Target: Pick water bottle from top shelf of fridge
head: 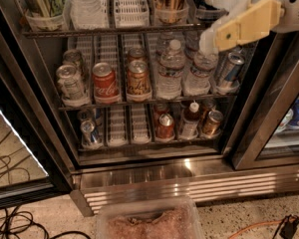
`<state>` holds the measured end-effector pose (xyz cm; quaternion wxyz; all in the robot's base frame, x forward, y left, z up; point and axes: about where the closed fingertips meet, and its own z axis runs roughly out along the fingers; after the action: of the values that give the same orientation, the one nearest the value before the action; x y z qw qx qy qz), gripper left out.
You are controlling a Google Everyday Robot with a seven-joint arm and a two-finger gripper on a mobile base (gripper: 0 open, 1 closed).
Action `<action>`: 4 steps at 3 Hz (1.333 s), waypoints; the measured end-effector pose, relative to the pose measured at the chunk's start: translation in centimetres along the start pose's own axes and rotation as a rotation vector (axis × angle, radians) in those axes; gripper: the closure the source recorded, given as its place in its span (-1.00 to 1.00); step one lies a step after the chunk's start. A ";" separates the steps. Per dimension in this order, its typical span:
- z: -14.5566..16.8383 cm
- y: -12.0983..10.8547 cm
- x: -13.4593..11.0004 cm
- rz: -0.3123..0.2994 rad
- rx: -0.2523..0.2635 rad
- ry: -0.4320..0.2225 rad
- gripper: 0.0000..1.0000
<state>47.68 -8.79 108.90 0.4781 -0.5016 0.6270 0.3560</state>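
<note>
The fridge (154, 180) stands open in front of me, with a steel frame and a ribbed base grille. The top shelf (114, 31) runs across the top of the view, holding white slotted trays and cups. The water bottle (87, 6), large, clear and ribbed, stands at the left of that shelf, its top cut off by the frame. My gripper (212, 19) is at the upper right, in front of the right end of the top shelf and well to the right of the bottle. Its cream fingers (241, 26) are apart and hold nothing.
The middle rack holds cans, among them a red cola can (104, 81), and small white-capped bottles (172, 68). The lower rack holds more cans. A clear plastic tub (149, 223) sits on the floor in front. Cables (10, 223) lie at the left. A second cooler (294, 118) stands at the right.
</note>
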 end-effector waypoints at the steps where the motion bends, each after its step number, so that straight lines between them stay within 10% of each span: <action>1: 0.6 1.7 -3.7 -0.011 -0.101 -0.138 -1.00; 4: 3.5 1.9 -4.8 -0.060 -0.113 -0.196 -1.00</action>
<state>46.85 -3.66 112.43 0.5184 -0.5089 0.5412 0.4236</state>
